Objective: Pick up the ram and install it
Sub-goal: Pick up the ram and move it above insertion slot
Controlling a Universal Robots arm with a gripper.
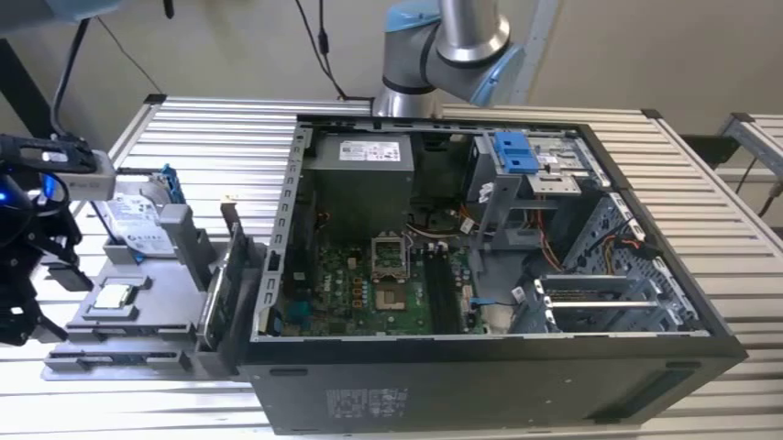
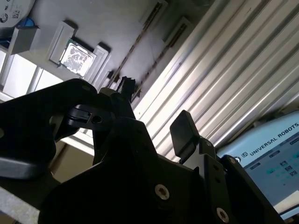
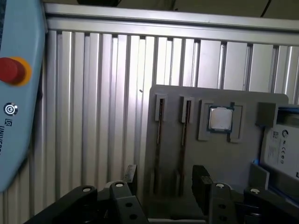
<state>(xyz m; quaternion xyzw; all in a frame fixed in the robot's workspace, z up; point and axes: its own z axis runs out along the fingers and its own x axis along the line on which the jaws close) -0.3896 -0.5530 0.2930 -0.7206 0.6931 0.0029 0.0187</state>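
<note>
The ram [image 3: 160, 140] is standing on edge in a narrow slot of a grey holder [image 3: 219, 163], and a second stick [image 3: 183, 137] of the same thin dark kind is sitting in the slot just beside it, parallel to it. In the next recess of the holder a square processor chip [image 3: 220, 118] is lying flat, and past that a hard drive [image 3: 280, 147] with a white label is resting at the holder's far end. The gripper [image 3: 164, 186] is hanging over the slotted end of the holder with its two black fingers [image 3: 201, 184] spread wide apart and nothing between them; in the first wrist view both sticks are showing in the gap between the fingers, though whether the tips are touching the holder cannot be told. The holder is lying on a table of ribbed metal slats [image 3: 103, 116]. A light blue pendant [image 3: 18, 93] with a red button is lying on the slats, well apart from the holder. In the exterior view the holder is sitting at the exterior view's left of an open black computer case [image 1: 490, 385], which is lying on its side with its green motherboard [image 1: 367, 293] facing up, and the arm's grey column [image 1: 471, 37] is rising behind the case.
</note>
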